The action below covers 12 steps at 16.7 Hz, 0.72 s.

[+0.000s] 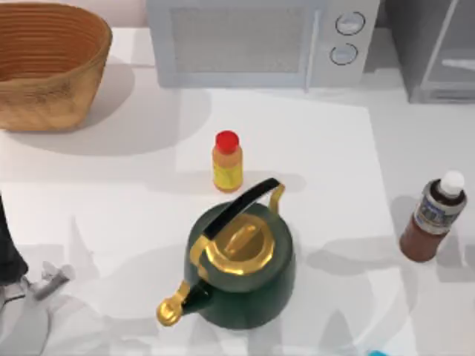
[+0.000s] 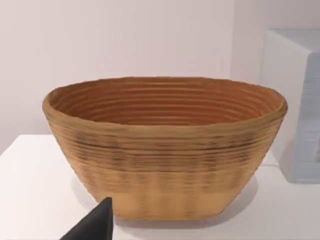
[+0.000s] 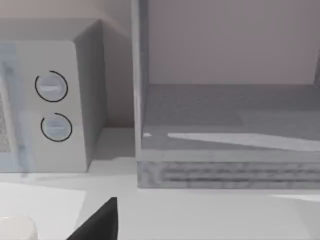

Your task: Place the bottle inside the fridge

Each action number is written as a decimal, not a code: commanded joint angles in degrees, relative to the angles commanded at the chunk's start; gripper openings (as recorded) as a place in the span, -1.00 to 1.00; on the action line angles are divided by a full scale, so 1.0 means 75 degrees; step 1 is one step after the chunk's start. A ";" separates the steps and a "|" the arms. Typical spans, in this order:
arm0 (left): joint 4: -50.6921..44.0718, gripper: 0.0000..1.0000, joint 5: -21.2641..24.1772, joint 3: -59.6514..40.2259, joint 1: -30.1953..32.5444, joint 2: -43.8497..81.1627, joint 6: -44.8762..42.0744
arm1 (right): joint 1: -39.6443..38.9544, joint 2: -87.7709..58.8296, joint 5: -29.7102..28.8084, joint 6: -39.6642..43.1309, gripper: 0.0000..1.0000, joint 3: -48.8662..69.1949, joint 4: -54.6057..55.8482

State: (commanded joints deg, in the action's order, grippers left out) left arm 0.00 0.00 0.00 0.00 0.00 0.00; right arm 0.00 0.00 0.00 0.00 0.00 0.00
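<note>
Top view: bottle [image 1: 434, 217] upright at table's right edge; end effector states untellable; fridge [image 1: 438, 52] behind.

White table [image 1: 89, 200] against a plain pale wall [image 2: 125, 40].

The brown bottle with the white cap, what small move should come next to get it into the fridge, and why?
Probably bring the right arm down over the bottle to grasp it: it stands upright and untouched at the table's right side, in front of the fridge.
</note>
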 joint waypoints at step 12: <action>0.0000 1.00 0.0000 0.0000 0.0000 0.0000 0.0000 | 0.0505 -0.3697 0.3736 0.1765 1.00 0.0050 0.4146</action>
State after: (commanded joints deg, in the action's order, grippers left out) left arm 0.00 0.00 0.00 0.00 0.00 0.00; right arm 3.79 -27.73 28.02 13.24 0.37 31.10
